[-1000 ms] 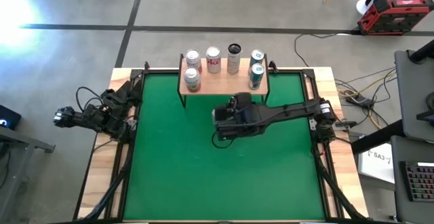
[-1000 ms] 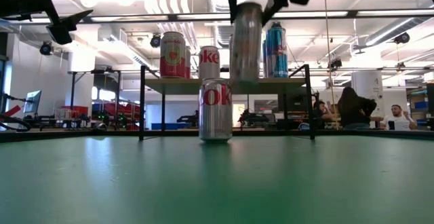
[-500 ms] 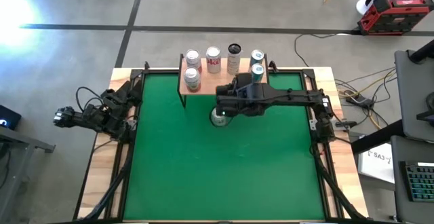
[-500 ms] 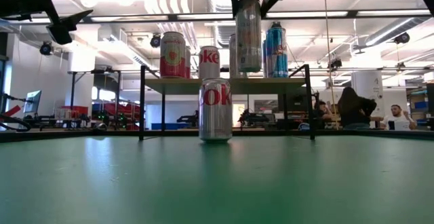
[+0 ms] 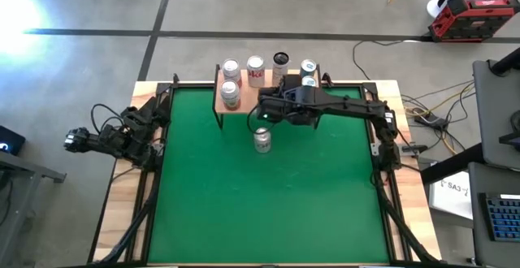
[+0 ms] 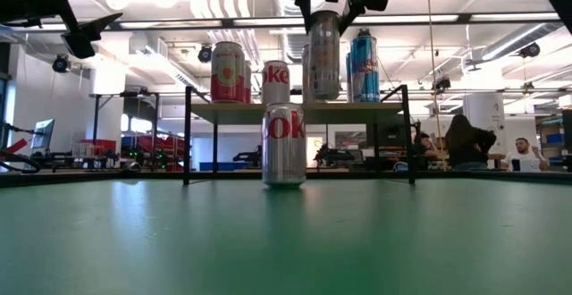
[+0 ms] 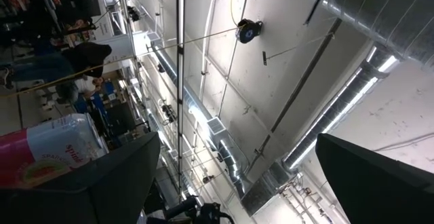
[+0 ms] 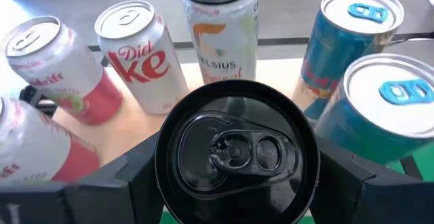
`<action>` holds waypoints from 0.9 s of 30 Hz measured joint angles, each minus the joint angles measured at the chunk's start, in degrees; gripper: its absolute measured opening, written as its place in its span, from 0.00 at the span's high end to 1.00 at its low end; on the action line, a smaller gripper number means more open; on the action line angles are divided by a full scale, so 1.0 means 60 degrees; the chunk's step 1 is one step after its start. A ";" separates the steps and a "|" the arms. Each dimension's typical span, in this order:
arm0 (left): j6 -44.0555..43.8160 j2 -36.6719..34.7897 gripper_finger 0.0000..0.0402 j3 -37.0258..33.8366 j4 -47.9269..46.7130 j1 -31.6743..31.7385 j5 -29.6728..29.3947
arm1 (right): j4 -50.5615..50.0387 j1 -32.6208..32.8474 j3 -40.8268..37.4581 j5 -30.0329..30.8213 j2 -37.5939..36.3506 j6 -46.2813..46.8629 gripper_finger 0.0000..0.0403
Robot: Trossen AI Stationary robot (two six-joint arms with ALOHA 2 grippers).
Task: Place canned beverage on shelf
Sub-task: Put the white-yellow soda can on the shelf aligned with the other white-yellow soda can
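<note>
can (image 8: pixel 235 153) – clamped between right pincer (image 8: pixel 237 183)

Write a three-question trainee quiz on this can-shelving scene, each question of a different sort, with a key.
1. True or false: the right gripper holds a slim can above the shelf.
2. Where does the Diet Coke can nearest the low camera stand? A) on the shelf B) on the green mat C) in the left gripper
3. Fill in: the left gripper's fingers are ____.

Key: 1 true; 2 B; 3 open
</note>
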 joint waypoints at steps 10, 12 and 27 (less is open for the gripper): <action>0.0000 0.0001 0.05 0.0000 0.0000 -0.0002 0.0000 | 0.0254 -0.0386 -0.0028 -0.0127 0.0149 -0.0320 0.37; 0.0000 0.0000 0.05 -0.0003 -0.0004 0.0001 0.0000 | 0.0353 -0.0408 -0.0053 -0.0196 0.0149 -0.0343 0.36; 0.0000 0.0001 0.05 0.0000 -0.0002 0.0001 0.0000 | 0.0937 -0.0701 -0.0102 -0.0346 0.0149 -0.0687 0.34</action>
